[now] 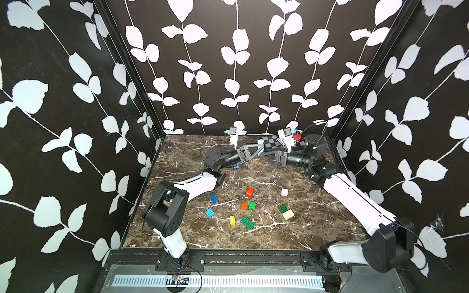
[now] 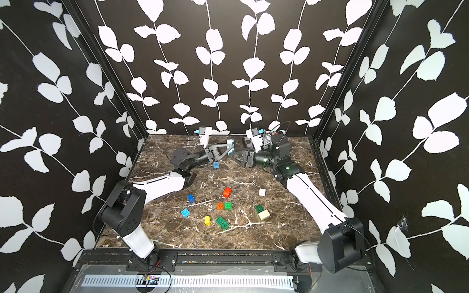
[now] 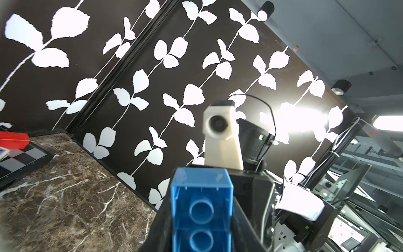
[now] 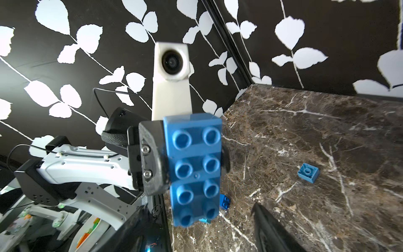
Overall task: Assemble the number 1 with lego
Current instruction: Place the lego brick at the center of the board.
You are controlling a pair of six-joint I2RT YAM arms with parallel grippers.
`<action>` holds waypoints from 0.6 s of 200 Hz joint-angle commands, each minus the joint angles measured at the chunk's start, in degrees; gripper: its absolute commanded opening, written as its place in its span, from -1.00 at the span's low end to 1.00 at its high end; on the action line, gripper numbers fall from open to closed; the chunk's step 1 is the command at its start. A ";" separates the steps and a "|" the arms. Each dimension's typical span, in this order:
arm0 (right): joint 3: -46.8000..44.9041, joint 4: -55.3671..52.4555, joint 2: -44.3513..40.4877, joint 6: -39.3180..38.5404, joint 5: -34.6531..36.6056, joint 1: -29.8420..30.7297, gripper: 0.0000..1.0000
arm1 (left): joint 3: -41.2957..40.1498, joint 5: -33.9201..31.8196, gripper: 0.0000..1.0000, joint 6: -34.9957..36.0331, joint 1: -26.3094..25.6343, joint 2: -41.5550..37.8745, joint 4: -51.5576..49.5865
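desk [image 1: 304,236] | loose bricks [image 1: 251,205] well below both tools | left tool [image 3: 200,222] clenched on long blue brick [image 4: 194,165], studs facing right tool [image 4: 199,209] | right tool released, jaws flanking brick's free end | I judge: mid-air regrasp; next I close squarely

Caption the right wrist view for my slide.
Left end effector grips a long blue lego brick, studs facing the camera, above the marble table.

Cut off by the picture's edge in the left wrist view: brick [image 3: 201,209]. Mostly hidden behind left gripper [image 2: 229,150] in both top views.
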 commanded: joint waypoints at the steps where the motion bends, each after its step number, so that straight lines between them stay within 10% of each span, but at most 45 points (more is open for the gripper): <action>1: 2.43 5.67 1.50 2.61 -3.46 0.39 0.37 | 2.13 1.34 -0.81 -1.52 -0.58 -0.07 2.69; 120: 3.70 9.38 2.86 3.67 -4.75 0.29 -0.13 | 1.86 1.42 -0.82 -5.05 -1.50 0.51 5.04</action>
